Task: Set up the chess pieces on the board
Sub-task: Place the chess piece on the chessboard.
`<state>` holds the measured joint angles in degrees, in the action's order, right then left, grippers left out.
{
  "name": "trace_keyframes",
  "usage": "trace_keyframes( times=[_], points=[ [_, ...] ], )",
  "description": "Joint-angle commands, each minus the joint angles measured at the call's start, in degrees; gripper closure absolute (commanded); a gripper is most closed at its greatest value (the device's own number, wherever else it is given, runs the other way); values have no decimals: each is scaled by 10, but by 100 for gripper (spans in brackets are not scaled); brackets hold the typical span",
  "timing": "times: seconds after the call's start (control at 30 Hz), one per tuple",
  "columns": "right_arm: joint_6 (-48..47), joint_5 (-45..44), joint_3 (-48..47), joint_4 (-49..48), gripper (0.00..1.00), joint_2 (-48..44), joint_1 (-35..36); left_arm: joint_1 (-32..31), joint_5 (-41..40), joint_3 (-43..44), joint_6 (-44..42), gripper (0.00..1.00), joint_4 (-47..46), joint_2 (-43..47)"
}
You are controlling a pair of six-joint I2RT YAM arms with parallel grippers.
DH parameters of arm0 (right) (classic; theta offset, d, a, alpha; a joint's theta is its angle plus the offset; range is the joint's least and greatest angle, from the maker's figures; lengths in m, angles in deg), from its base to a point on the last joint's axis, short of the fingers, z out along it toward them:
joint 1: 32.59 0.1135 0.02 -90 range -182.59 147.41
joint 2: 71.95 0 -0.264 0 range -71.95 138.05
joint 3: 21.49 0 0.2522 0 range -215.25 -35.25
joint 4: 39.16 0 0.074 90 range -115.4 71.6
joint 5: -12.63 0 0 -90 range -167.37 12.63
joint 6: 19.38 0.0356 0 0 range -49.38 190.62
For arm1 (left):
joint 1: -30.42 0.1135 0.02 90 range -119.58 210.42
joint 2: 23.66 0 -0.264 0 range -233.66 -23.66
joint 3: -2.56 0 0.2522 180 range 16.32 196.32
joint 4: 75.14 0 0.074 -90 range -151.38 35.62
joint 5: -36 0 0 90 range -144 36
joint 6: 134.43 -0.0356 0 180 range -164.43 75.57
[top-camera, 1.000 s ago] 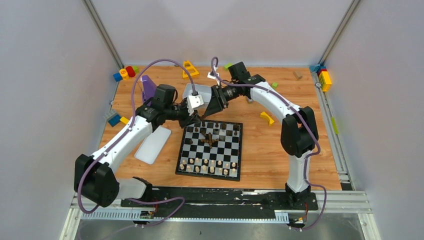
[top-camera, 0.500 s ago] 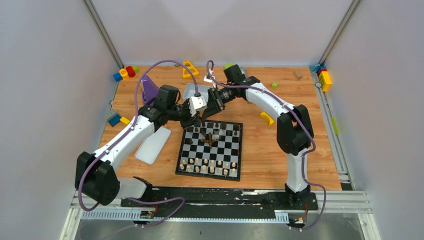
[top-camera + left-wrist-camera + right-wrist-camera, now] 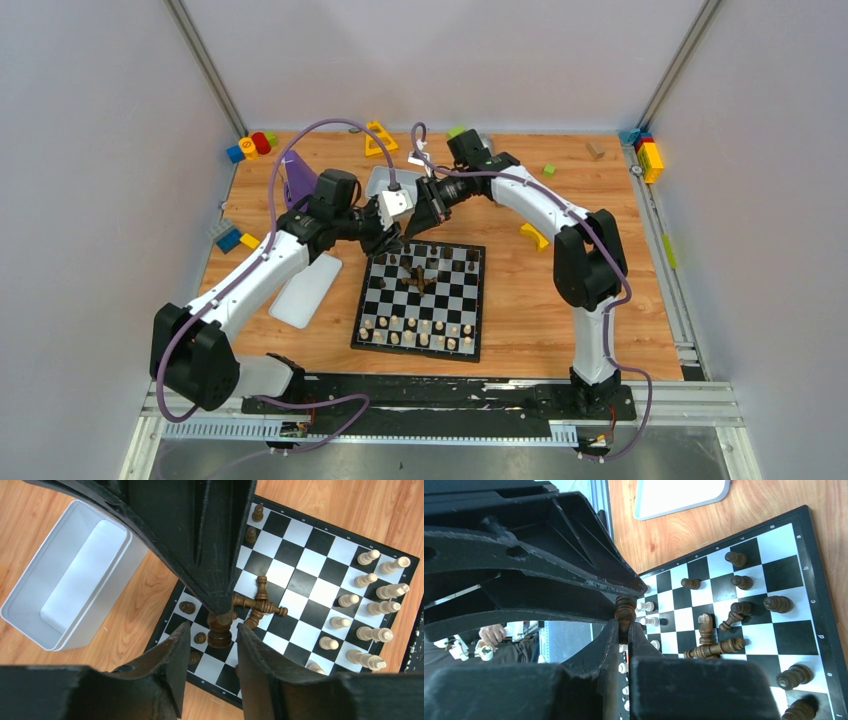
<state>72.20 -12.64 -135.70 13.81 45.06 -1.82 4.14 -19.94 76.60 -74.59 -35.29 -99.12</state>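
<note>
While both arms met over the far left corner of the board (image 3: 440, 300), I saw the right gripper (image 3: 624, 625) clenched on a dark piece (image 3: 625, 607), its fingers pinched tight on it and one end standing out beyond the tips. My left gripper (image 3: 214, 629) was released: its fingers (image 3: 175, 655) stood apart on either side of that same piece with a gap showing on each side, so only the right one had hold of it. The piece hung above the squares near the board's left edge, off the surface as far as I could judge. On the board, pale pieces (image 3: 415, 330) stood in two rows along the near edge. A few dark pieces (image 3: 257, 602) lay toppled in a heap around the middle of the far half, and others stood upright on the far rows. A white tray (image 3: 30, 615) sat on the counter (image 3: 540, 320) just beyond the board's far left corner, and a white lid (image 3: 305, 290) lay left of the board
</note>
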Motion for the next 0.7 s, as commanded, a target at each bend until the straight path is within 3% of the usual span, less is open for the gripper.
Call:
trace_keyframes(
  times=[0.0,0.27,0.47,0.67],
  points=[
    [-42,-44,-14,15,100,-37,-21,-1,-25,8,14,50,-29,9],
    [-169,-251,-20,122,100,-97,-52,35,-29,11,21,20,-2,37],
    [-249,-410,-37,184,100,-95,-47,54,-47,17,11,17,34,55],
    [-280,-494,-56,206,100,-64,-23,65,-83,19,18,14,53,64]
  ],
)
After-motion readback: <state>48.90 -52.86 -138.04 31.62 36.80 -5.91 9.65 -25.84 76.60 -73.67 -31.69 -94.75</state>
